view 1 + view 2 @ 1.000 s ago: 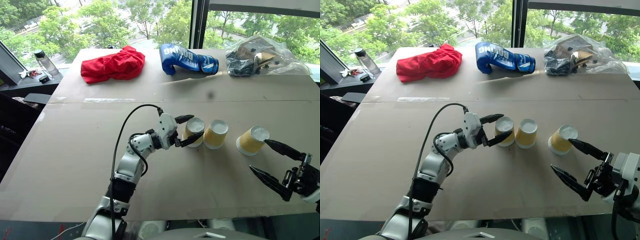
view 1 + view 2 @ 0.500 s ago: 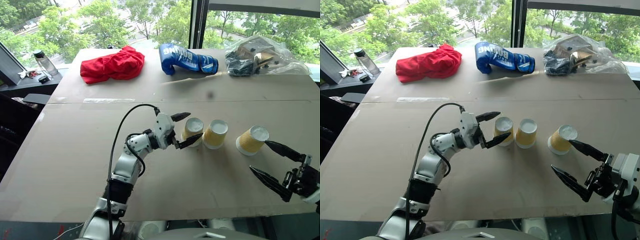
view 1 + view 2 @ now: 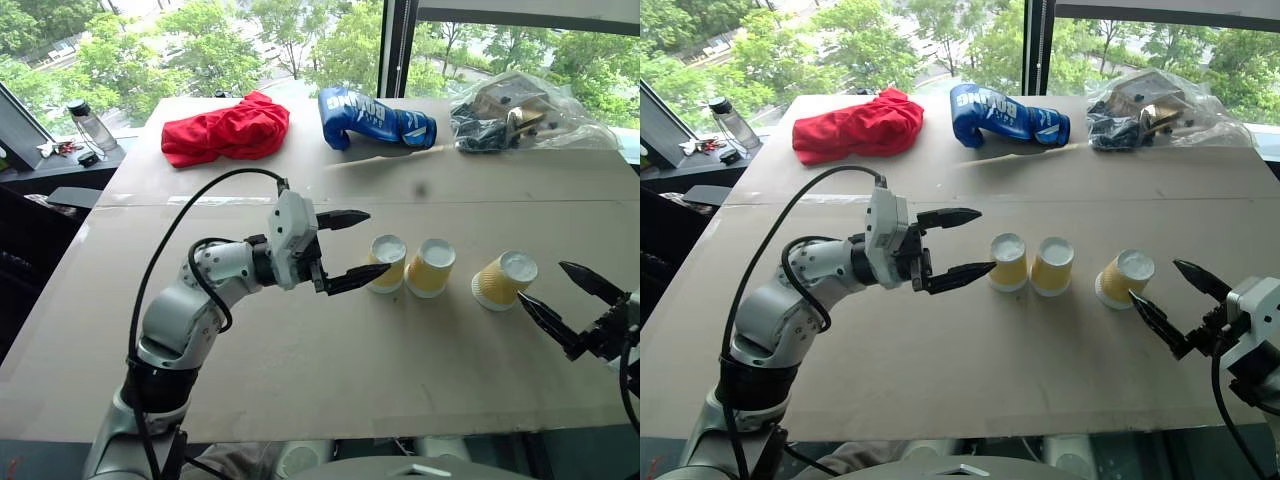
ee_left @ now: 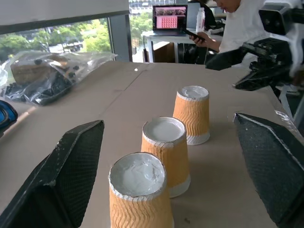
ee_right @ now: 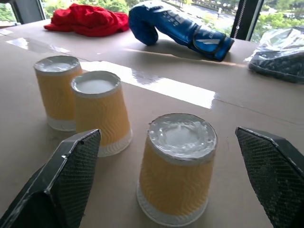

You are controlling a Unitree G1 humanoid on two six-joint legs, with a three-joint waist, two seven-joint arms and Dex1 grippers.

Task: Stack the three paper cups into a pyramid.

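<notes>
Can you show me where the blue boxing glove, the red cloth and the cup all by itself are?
Blue boxing glove (image 3: 375, 118), left eye view, middle of the glove.
Red cloth (image 3: 225, 130), left eye view, middle of the heap.
Lone paper cup (image 3: 503, 281), left eye view, its ribbed side.

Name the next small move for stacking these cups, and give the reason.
Probably ease the open right hand forward around the lone upside-down yellow-tan ribbed paper cup. It stands apart, while the other two cups already sit close together as a base, and nothing is held.

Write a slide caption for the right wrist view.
Open right gripper faces three upturned paper cups, none stacked.
</notes>
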